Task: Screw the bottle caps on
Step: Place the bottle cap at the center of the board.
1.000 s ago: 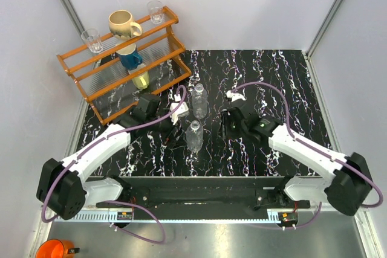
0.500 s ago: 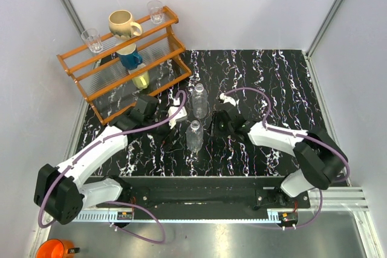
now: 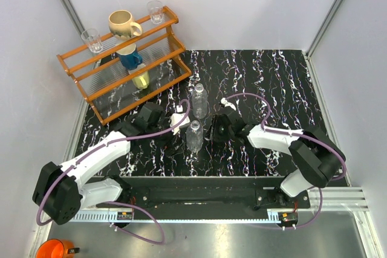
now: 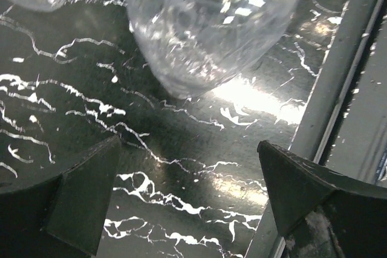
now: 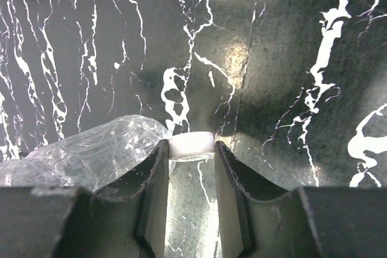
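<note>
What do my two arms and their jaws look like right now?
Both match: white link shells, black joints and bases. A lilac cable loops along the left arm and the right arm. Each wrist is black with a small white part. The jaws are matte black, wedge-shaped. No markings are readable.

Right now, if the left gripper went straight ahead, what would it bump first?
Most likely the nearer bottle: it stands right ahead of the open left gripper. How far off is hard to judge.
</note>
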